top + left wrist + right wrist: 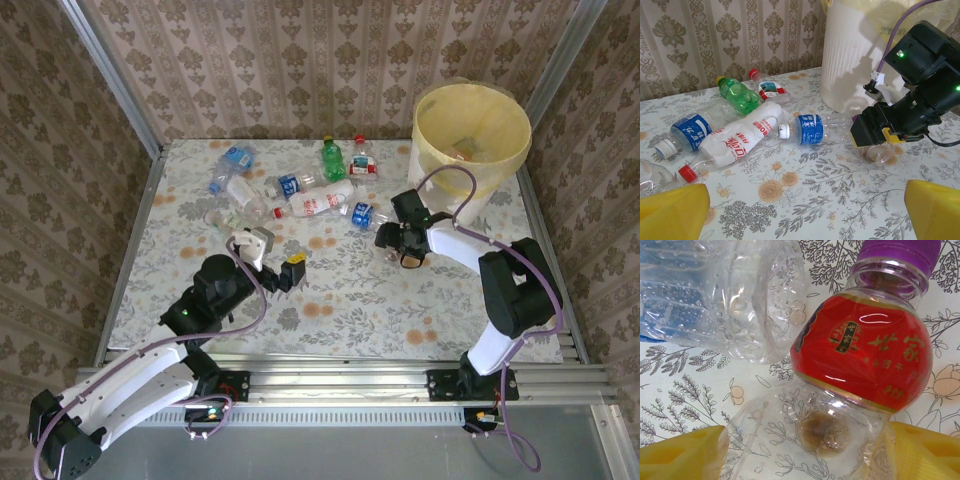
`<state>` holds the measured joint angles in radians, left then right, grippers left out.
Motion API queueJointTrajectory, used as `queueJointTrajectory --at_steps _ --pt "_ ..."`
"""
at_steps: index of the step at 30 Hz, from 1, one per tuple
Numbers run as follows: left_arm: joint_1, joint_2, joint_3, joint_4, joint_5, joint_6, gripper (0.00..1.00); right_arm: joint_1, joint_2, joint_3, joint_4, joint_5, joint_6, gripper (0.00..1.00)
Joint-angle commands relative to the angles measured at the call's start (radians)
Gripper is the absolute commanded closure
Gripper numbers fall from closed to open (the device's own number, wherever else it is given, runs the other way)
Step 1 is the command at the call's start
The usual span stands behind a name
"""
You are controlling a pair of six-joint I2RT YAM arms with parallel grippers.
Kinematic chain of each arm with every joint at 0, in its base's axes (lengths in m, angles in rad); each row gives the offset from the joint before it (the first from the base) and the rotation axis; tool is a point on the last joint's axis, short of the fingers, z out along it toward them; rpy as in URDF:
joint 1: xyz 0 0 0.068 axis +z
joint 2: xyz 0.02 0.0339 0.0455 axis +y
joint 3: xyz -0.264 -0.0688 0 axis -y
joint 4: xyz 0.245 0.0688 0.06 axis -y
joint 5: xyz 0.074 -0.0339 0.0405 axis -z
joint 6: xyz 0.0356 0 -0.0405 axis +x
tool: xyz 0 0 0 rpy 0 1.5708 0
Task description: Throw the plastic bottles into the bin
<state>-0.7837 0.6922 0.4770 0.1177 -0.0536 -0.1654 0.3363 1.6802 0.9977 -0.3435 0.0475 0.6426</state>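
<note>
- Fingers (pixel 680 455) of right gripper (pixel 405 248) astride red-label bottle (pixel 860 355) on table (pixel 350 300) by bin (pixel 440 170); clamped or not, cannot tell.
- Left gripper (pixel 807 205) hovering farther from bin, spread wide, empty.
- Gold Chinese characters, purple cap (pixel 900 255).

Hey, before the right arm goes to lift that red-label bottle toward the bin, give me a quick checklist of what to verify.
1. Red-label bottle between the fingers of the right hand: ok.
2. Grip clamped firmly on it: cannot tell.
3. Neighbouring clear bottle outside the grasp: ok.
4. Bin upright, mouth open: ok.
5. Left hand open, empty, away from the path to the bin: ok.
</note>
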Motion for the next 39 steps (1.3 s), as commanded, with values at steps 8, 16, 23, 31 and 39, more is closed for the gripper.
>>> queueJointTrajectory --at_steps 8,16,23,31,39 --pt "0.009 -0.025 -0.013 -0.002 -0.003 -0.024 0.00 0.014 -0.085 -0.076 -0.039 0.025 -0.007 0.41" --pt "0.012 -0.025 -0.015 0.000 -0.002 -0.025 0.00 0.055 -0.185 -0.149 -0.055 0.012 -0.004 0.44" --pt "0.015 -0.022 -0.017 0.007 0.003 -0.027 0.00 0.105 -0.321 -0.219 -0.094 0.003 0.006 0.46" --pt "0.018 -0.007 -0.014 0.023 0.009 -0.031 0.00 0.179 -0.474 -0.271 -0.048 -0.067 0.006 0.47" --pt "0.018 0.012 -0.007 0.036 0.028 -0.042 0.00 0.263 -0.608 -0.262 0.083 -0.117 -0.123 0.51"
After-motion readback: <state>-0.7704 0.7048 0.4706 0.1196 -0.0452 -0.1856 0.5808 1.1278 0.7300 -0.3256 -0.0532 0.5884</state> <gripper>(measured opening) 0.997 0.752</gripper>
